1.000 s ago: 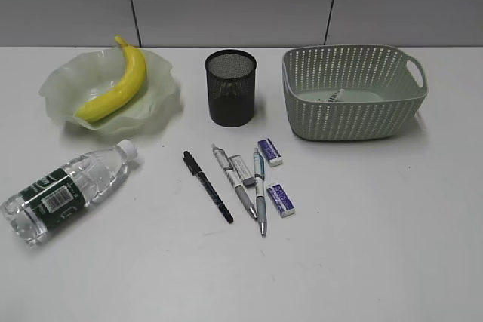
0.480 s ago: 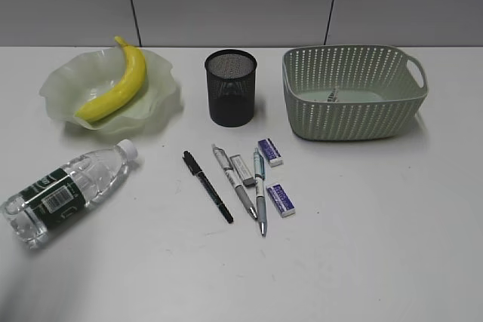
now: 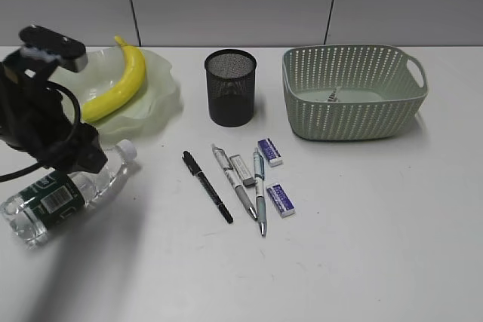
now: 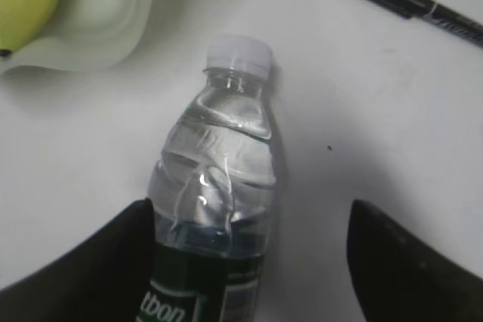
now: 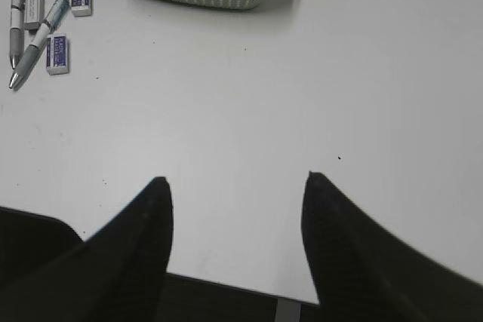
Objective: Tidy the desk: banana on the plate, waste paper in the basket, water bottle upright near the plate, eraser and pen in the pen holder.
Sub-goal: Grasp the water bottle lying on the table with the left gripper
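Clear water bottle lies on its side on the desk, lower left of the exterior frame, below the plate. Left end effector hangs wide open astride it, holding nothing. Risk: round, slick body may roll or squirt out as the fingers close.

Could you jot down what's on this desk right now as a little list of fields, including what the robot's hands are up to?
banana: lying in the plate
bottle: on its side on the desk, cap toward the plate
left hand: open, fingers either side of the bottle, not gripping
right hand: open, over bare desk, holding nothing
pen holder: upright, behind the pens
pens: three, lying loose on the desk
erasers: three, loose beside the pens
basket: upright, a small scrap inside
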Controlling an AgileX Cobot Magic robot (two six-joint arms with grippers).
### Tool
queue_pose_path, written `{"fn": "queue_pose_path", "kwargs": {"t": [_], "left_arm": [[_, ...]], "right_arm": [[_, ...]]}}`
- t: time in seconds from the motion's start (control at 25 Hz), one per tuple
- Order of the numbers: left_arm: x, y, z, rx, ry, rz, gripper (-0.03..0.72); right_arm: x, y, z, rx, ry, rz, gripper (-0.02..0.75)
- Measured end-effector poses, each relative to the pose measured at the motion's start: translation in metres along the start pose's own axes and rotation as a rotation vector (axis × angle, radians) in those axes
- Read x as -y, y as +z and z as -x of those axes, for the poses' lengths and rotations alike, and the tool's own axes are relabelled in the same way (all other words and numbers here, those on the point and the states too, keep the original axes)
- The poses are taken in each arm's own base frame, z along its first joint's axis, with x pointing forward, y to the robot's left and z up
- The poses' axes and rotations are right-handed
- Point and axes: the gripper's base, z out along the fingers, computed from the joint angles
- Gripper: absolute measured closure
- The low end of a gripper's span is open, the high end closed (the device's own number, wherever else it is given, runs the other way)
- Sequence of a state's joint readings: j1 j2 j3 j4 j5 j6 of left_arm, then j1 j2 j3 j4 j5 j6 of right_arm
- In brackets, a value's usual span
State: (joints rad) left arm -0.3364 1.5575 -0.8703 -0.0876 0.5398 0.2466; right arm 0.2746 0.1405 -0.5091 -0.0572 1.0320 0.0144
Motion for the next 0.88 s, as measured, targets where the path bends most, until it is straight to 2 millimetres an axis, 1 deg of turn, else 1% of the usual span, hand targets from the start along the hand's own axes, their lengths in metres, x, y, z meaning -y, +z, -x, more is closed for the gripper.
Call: {"fn": "queue_pose_path", "kwargs": {"t": [0.12, 0.2, 0.36, 0.48, 0.6, 0.68, 0.76, 0.88], "left_arm": [[-0.003, 0.028, 0.004, -0.066, 0.029, 0.006, 0.092], [-0.005, 0.04, 0.004, -0.084, 0.04, 0.009, 0.09], [-0.007, 0.056, 0.007, -0.045, 0.057, 0.028, 0.09], [-0.008, 0.069, 0.005, -0.057, 0.068, 0.03, 0.09], [-0.008, 0.079, 0.001, -0.085, 0.077, 0.028, 0.11], [-0.008, 0.085, -0.001, -0.098, 0.076, 0.025, 0.15], [-0.007, 0.085, -0.001, -0.098, 0.072, 0.022, 0.191], [-0.004, 0.084, 0.0, -0.099, 0.078, 0.017, 0.19]], "right_arm": [[0.0, 0.0, 0.0, 0.0, 0.0, -0.001, 0.301], [0.0, 0.0, 0.0, 0.0, 0.0, -0.001, 0.301], [0.0, 0.0, 0.0, 0.0, 0.0, -0.001, 0.301], [0.0, 0.0, 0.0, 0.0, -0.001, -0.001, 0.302], [0.0, 0.0, 0.0, 0.0, -0.001, -0.001, 0.302], [0.0, 0.0, 0.0, 0.0, -0.001, -0.001, 0.302], [0.0, 0.0, 0.0, 0.0, -0.001, -0.001, 0.302], [0.0, 0.0, 0.0, 0.0, -0.001, -0.001, 0.302]]}}
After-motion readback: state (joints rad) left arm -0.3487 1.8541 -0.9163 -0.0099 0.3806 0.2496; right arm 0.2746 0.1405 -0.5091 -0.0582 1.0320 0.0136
